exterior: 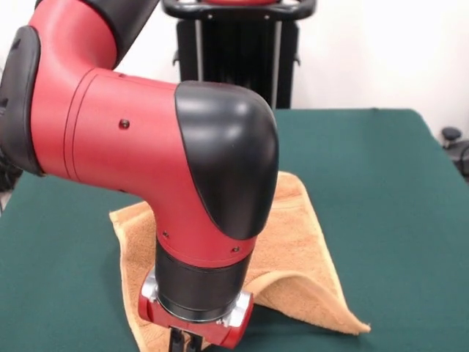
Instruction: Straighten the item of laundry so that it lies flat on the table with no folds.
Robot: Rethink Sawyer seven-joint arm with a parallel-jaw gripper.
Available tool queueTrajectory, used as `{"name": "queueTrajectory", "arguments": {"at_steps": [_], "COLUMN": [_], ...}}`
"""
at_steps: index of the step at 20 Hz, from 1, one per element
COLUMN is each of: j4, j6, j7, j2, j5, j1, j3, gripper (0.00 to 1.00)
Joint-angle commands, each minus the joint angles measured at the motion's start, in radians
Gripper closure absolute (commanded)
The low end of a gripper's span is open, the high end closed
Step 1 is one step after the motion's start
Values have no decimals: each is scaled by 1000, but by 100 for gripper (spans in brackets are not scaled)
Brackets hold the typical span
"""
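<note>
Towel count: one orange-tan terry towel [293, 242], the only piece of cloth in the front view.
Towel position: on the green table, in the near middle of the picture, partly hidden behind the arm's lower links.
Towel shape: not flat. The near right part rises in a rounded hump with a shadowed hollow under its edge, then runs down to a pointed corner lying on the felt at the lower right. A second corner shows at the left, just beside the arm. The far edge shows to the right of the arm's elbow.
Towel detail: a woven band runs across near the far edge; no tag shows from this side.
Table count: one table [381, 169] with a dark green felt-like top, far larger than the towel.
Arm count: one red and black arm [168, 154], coming in from the upper left and bending down over the towel's left half.
Gripper: only its dark upper part [185, 342] shows below the red wrist flange at the bottom edge; the fingertips are cut off by the frame.
Gripper opening: ordered closed; cannot tell whether it holds or touches the cloth.
Behind: one black pedestal [238, 51] at the table's far side, against a white wall.
</note>
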Motion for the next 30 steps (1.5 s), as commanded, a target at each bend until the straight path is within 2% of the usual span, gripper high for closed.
{"name": "queueTrajectory", "arguments": {"at_steps": [1,10,26,27,28,30], "j4": [-28,-135,-105,-109,-101,-96], "j6": [54,174,121,166,153,138], "j7": [-156,-258,-233,-245,-246,-225], "j2": [-11,11,19,19,16,18], "j5": [-16,-68,-126,-136,-146,-145], "j1": [21,-12,-21,-19,-21,-21], "j3": [79,120,196,194,207,212], "gripper": [100,100,100,100,0,0]}}
